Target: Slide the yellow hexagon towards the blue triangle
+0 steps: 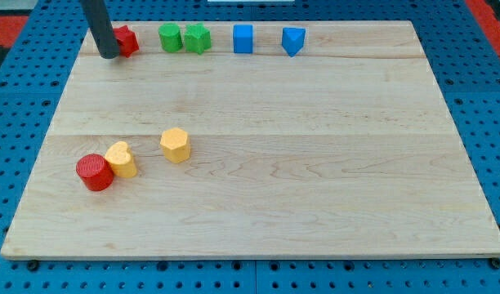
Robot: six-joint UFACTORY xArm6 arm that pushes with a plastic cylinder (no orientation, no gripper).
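Observation:
The yellow hexagon [176, 144] lies left of the board's middle. The blue triangle [293, 40] sits near the view's top edge, right of centre, far from the hexagon. My tip [108, 55] rests at the view's top left, touching or just left of a red block [126, 40] that it partly hides. The tip is far above and left of the yellow hexagon.
Along the top edge stand a green cylinder [170, 37], a green star-like block [198, 38] and a blue cube [243, 38]. At lower left a red cylinder [95, 172] touches a second yellow block [121, 159]. The wooden board [315, 204] lies on a blue pegboard.

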